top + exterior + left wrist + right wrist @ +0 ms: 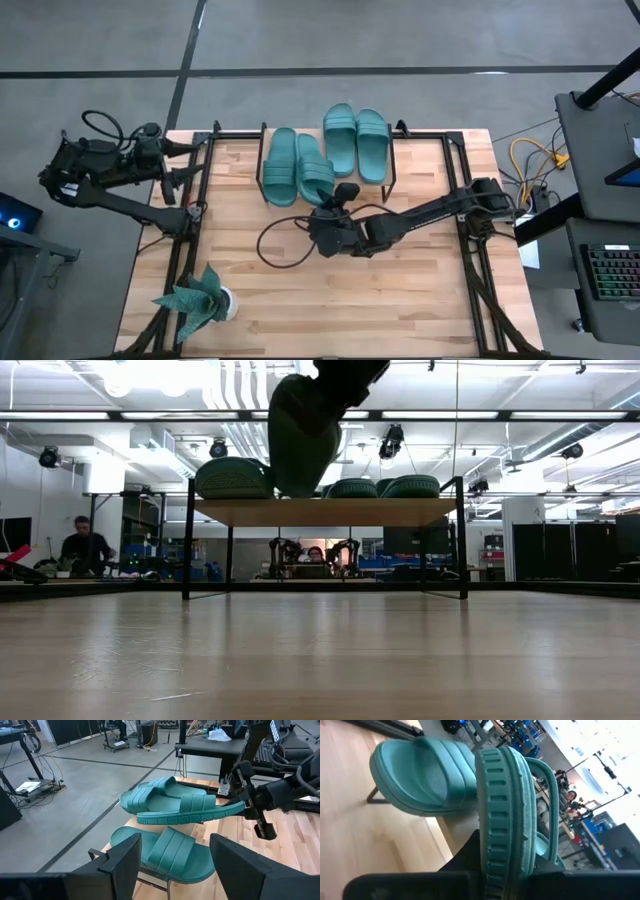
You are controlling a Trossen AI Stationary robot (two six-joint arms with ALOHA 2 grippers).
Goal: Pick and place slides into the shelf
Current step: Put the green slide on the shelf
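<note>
The right gripper (343, 193) is clamped on a slide (316, 175) by its toe end, holding it roughly level above the shelf (320, 512) beside the slide already there, probably to lay it flat. The left gripper (192, 168) waits apart, fingers spread.

Four teal slides (280, 165) are counted, one shelf (325, 511), one potted plant (200, 300) and two arms. Two people (85, 545) seem to be seen in the dim background.
</note>
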